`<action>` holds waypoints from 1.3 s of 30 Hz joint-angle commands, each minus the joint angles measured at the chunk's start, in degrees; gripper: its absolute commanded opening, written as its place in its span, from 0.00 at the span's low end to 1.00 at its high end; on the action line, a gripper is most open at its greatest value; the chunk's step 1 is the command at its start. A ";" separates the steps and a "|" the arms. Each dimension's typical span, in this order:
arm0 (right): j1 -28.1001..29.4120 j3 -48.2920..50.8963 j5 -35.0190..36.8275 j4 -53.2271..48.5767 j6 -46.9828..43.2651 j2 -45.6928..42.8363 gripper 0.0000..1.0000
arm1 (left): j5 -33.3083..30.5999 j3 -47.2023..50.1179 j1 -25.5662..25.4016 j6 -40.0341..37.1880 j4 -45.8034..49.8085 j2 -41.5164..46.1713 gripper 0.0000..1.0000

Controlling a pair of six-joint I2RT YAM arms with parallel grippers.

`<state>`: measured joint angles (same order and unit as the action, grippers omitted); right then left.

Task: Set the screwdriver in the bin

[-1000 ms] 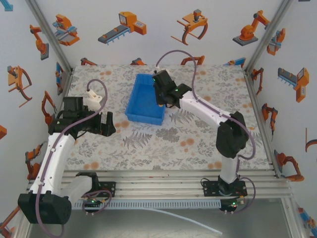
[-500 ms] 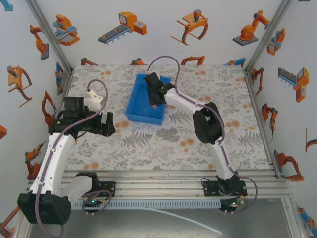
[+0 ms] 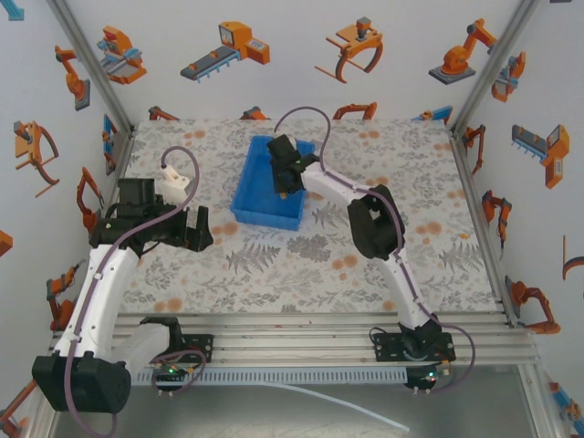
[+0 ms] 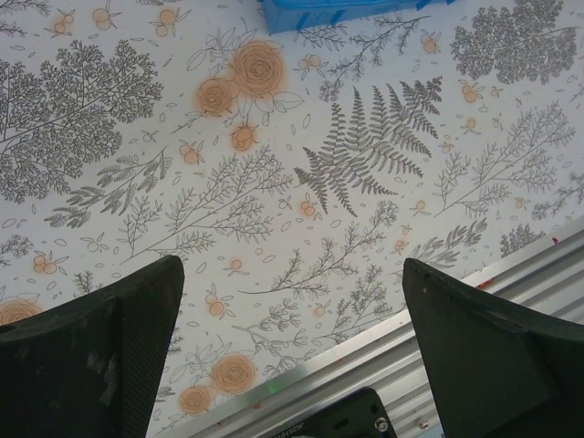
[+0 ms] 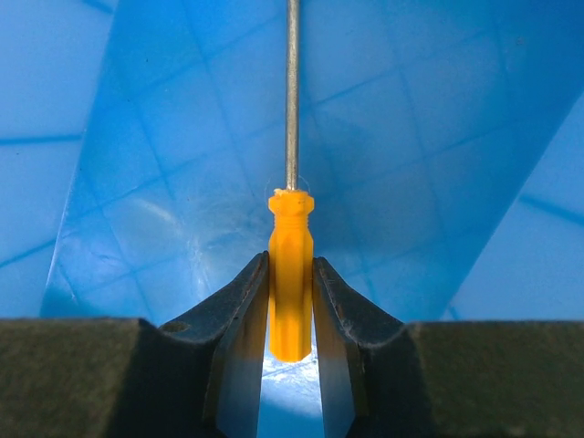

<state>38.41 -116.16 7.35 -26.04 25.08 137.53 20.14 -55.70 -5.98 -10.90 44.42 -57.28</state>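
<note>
Right wrist view, right gripper (image 5: 290, 274) jaws clenched on the screwdriver (image 5: 291, 283) handle above the bin (image 5: 438, 137) floor, left gripper (image 4: 292, 274) jaws released over the floral desk (image 4: 365, 182), near-left of bin.

The screwdriver (image 5: 290, 228), yellow-orange handle and thin metal shaft, is clamped by its handle in the right gripper (image 5: 290, 266), shaft about level over the bin (image 3: 263, 212) floor. This bright blue, low-walled bin sits mid-tabletop, toward the far edge
</note>
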 commanded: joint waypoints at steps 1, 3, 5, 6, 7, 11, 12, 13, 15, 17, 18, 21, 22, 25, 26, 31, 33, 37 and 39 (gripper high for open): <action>-0.10 -2.27 -1.11 0.69 1.15 1.19 0.29 | 0.08 -0.02 -0.26 -0.10 0.09 0.84 0.97; -0.18 -2.39 -1.42 0.64 1.29 1.58 0.30 | 0.07 -0.02 -0.26 0.00 0.09 0.76 0.97; -0.25 -2.47 -1.56 0.64 1.37 1.85 0.30 | 0.17 -0.10 -0.31 0.06 0.14 0.67 0.97; -0.19 -2.42 -1.75 0.56 1.47 1.94 0.30 | 0.19 -0.08 -0.34 0.08 0.14 0.65 0.97; -0.18 -2.55 -1.86 0.51 1.55 2.01 0.30 | 0.21 -0.18 -0.35 0.08 0.14 0.58 0.97; -0.26 -3.65 -2.08 -0.08 1.48 2.12 0.37 | -0.19 -0.17 -0.33 -0.01 0.14 0.67 0.97; -0.20 -4.32 -2.00 -0.53 1.33 2.12 0.41 | -0.36 -0.13 -0.35 -0.07 0.12 0.59 0.97; -0.28 -4.88 -1.72 -1.03 1.14 2.10 0.46 | -0.49 -0.06 -0.35 -0.16 0.06 0.54 0.97; -0.25 -6.60 -0.82 -2.35 0.46 1.88 0.55 | -1.05 0.04 -0.35 -0.10 -0.42 0.58 0.97; -0.27 -8.75 0.14 -3.83 -0.69 1.53 0.59 | -2.18 0.54 -0.35 0.38 -1.58 0.43 0.97; -0.27 -9.93 0.83 -4.62 -1.43 1.13 0.61 | -2.93 0.84 -0.34 0.84 -2.22 0.35 0.97; -0.27 -12.17 2.76 -5.50 -3.20 -1.16 0.65 | -5.61 1.11 -0.35 1.69 -3.73 -0.44 0.97; -0.31 -12.40 3.28 -5.51 -3.74 -2.22 0.67 | -6.51 1.08 -0.35 1.92 -4.24 -0.69 0.97; -0.23 -11.61 4.94 -4.78 -5.42 -6.46 0.71 | -10.49 0.93 -0.35 3.23 -6.63 -1.27 0.97; -0.30 -10.49 5.47 -4.24 -6.04 -8.39 0.87 | -12.27 0.89 -0.35 3.99 -7.75 -1.42 0.97; -0.30 4.64 8.17 5.32 -9.91 -20.29 0.99 | -18.54 0.39 -0.26 8.12 -13.12 -3.70 0.97; -0.49 11.50 8.74 8.27 -11.43 -25.72 0.99 | -19.72 0.33 -0.26 9.54 -15.25 -5.11 0.97; -2.02 22.87 6.19 10.14 -13.44 -34.89 0.99 | -20.67 -0.97 -0.18 10.36 -17.16 -9.26 0.97; -4.66 26.92 1.66 6.91 -11.44 -38.81 0.99 | -21.92 -3.12 -0.17 9.84 -16.30 -12.62 0.97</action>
<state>36.69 -93.86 12.64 -18.55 14.20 102.17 0.95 -55.75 -6.02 -2.48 29.74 -67.00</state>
